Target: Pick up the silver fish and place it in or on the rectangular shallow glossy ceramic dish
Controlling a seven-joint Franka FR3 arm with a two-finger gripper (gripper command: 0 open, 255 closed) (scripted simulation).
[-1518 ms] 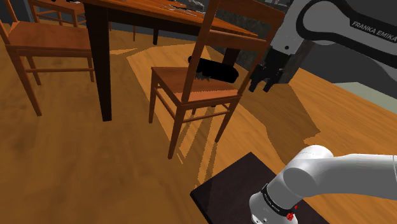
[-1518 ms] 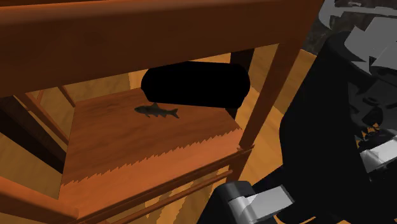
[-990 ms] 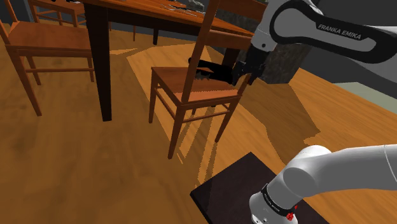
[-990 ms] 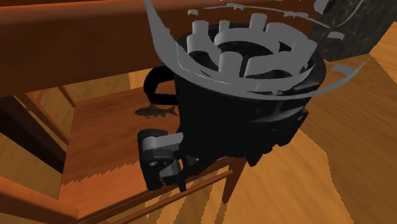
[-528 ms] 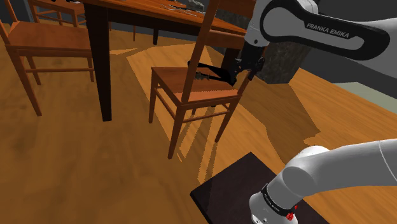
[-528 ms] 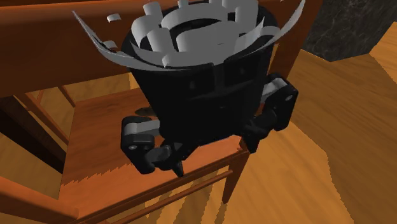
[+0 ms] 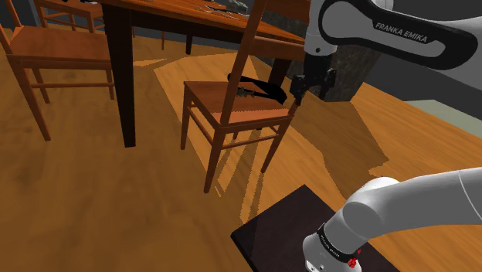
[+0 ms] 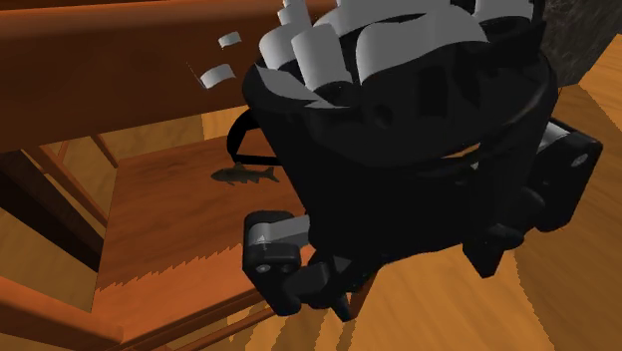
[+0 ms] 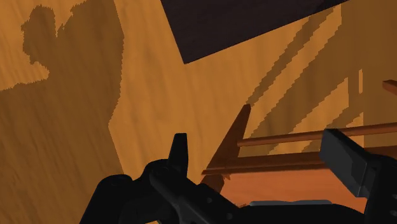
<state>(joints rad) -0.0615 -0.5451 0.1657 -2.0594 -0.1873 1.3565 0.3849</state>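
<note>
Aim for the small dark fish [image 8: 244, 175] lying on the chair seat [image 7: 208, 96] just beside the black dish [image 7: 261, 87], shift the gripper [image 7: 298, 97], fingers spread and empty, from off the seat's corner toward the shoulder view's left, then descend straight.

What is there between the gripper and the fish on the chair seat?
Only bare wood: in the second exterior view, the fish lies on the chair seat, with plain seat surface between it and the gripper.
</note>
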